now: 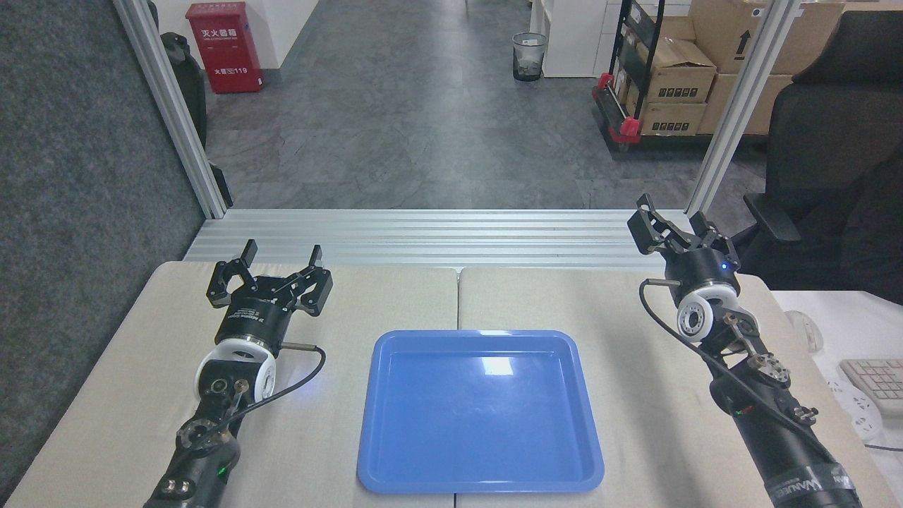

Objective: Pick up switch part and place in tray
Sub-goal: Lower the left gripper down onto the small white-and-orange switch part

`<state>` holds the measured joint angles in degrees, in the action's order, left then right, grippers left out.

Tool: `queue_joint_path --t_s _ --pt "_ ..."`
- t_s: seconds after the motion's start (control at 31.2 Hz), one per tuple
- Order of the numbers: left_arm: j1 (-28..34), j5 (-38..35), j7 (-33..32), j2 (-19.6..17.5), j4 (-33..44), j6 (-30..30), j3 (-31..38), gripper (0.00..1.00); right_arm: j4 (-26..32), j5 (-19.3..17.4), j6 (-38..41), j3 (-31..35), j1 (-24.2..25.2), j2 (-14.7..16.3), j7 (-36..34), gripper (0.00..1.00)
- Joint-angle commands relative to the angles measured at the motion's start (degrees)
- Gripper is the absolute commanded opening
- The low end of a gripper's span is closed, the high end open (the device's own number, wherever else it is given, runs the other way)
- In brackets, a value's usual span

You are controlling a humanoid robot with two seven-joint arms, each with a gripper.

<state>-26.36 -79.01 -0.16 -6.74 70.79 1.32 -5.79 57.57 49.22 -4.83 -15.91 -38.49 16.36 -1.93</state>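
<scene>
The tray [480, 413] lies flat at the middle of the table [635, 367], its near rim close to the table's front edge and its far rim well short of the back edge. Its blue floor is bare, with only a glare patch on it. The switch part cannot be seen anywhere in the head view (the left arm covers the patch of table beside it).

The left gripper [281, 252] hangs over the far left of the table, fingers spread wide with nothing between them, pointing toward the aluminium rail [437, 236] behind the table. A clear strip of tabletop lies between this arm and the tray's left rim.

The right gripper [674, 220] sits at the far right corner, past the table's back edge, jaws parted and empty. A wide stretch of bare tabletop lies between it and the tray. A black chair [832, 162] stands just beside it.
</scene>
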Motion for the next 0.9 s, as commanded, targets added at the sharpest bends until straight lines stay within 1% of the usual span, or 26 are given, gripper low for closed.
queue_joint_path --t_s 0.0,0.13,0.26,0.35,0.45,0.61,0.7,0.86 --pt "2.7 0.6 0.0 -2.7 -2.1 -0.1 2.7 1.00 0.0 0.0 0.0 0.0 0.0 0.0 0.0 0.99" --pt "5.7 0.7 0.4 -5.8 -7.2 -1.7 6.0 1.00 0.0 0.0 0.0 0.0 0.1 0.0 0.0 0.99" --pt "7.0 0.8 4.3 -9.1 -13.9 -3.5 7.9 1.00 0.0 0.0 0.0 0.0 0.0 0.0 0.0 0.99" --pt "8.2 0.8 5.7 -10.4 -15.4 -4.1 9.6 1.00 0.0 0.0 0.0 0.0 0.0 0.0 0.0 0.99" --pt "10.1 0.4 5.7 -10.7 -14.4 -5.8 9.9 1.00 0.0 0.0 0.0 0.0 0.0 0.0 0.0 0.99" --pt "11.0 -0.5 5.8 -10.7 -14.2 -6.8 9.3 1.00 0.0 0.0 0.0 0.0 0.0 0.0 0.0 0.99" --pt "13.3 -0.5 5.8 -10.7 -13.9 -9.2 9.2 1.00 0.0 0.0 0.0 0.0 0.0 0.0 0.0 0.99" --pt "13.6 -0.6 5.8 -10.7 -14.1 -10.9 8.6 1.00 0.0 0.0 0.0 0.0 0.0 0.0 0.0 0.99"
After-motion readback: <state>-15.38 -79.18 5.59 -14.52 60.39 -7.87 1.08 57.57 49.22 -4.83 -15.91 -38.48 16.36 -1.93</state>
